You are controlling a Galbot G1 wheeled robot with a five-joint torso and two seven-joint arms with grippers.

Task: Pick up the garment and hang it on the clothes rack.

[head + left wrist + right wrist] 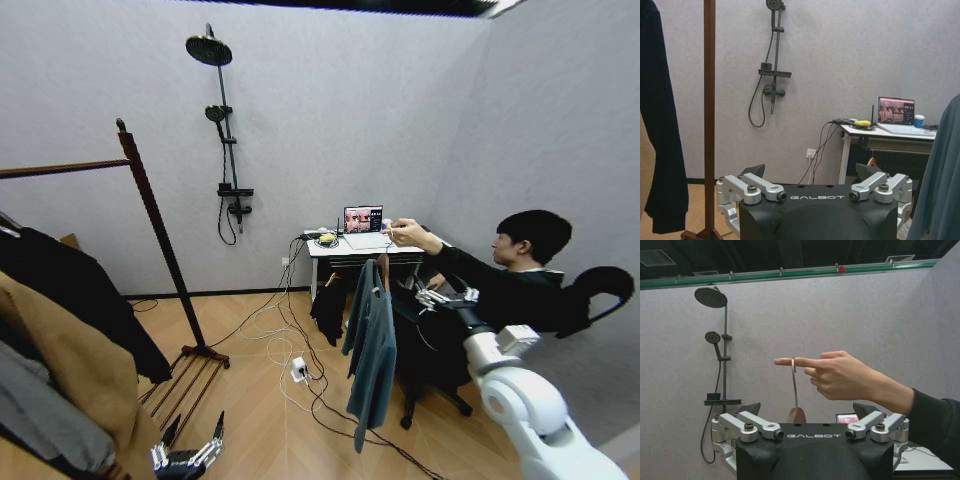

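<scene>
- Coats hang at the far left of the head view: a black coat, a tan one and a grey one crowd the rail end of the rack, whose dark post slants down to slatted feet on the wood floor.
- Left gripper sits low near the rack's foot, fingers spread wide and holding nothing.
- Grey walls close the room; a black shower set is fixed to the back wall.
- Cables trail across the floor from a white desk carrying a laptop.
- Garment hangs in mid-room in front of the desk, on a wooden hanger whose metal hook loops over a person's outstretched finger.
- Right gripper is raised just right of the garment, pointing at the hook; its fingers stand open, apart from the hanger and holding nothing.
- Person's hand alone carries the garment.
</scene>
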